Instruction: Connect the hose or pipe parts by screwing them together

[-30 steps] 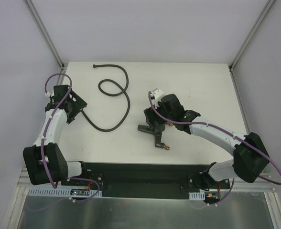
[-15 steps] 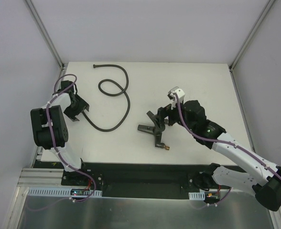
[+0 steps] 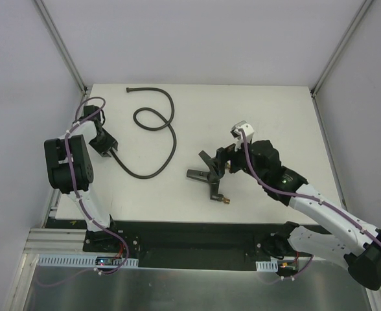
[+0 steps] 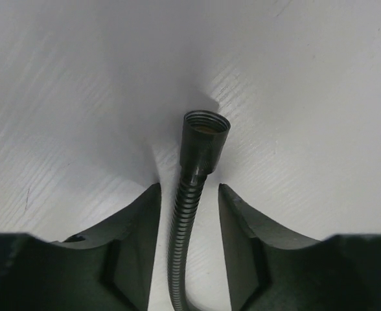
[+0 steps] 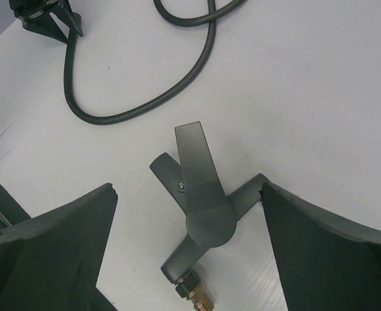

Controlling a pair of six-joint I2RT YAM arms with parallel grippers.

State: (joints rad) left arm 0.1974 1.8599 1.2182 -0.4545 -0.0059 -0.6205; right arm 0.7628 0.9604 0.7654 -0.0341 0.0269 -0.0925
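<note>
A long dark grey ribbed hose [image 3: 171, 139] lies in loops on the white table [image 3: 275, 116]. Its near end, with a dark end nut [image 4: 205, 133], runs between the fingers of my left gripper [image 4: 189, 189]. The jaws stand narrow on either side of the hose [image 4: 184, 214], with a thin gap of table showing on each side. The forked fitting [image 3: 210, 175] lies mid-table, with a brass threaded end [image 5: 199, 299] pointing to the right. My right gripper [image 5: 188, 186] hangs above it, wide open, one finger beside one arm of the fitting [image 5: 207, 207].
The hose's far end [image 3: 128, 89] lies at the table's back left. Grey enclosure walls stand around the table. A black base strip [image 3: 190, 236] runs along the near edge. My left gripper [image 3: 109, 146] is close to the table's left edge.
My left arm folded back while its gripper came down to the hose's end, and its jaws narrowed around the hose. My right gripper drew back to the right off the fitting, jaws wide.
</note>
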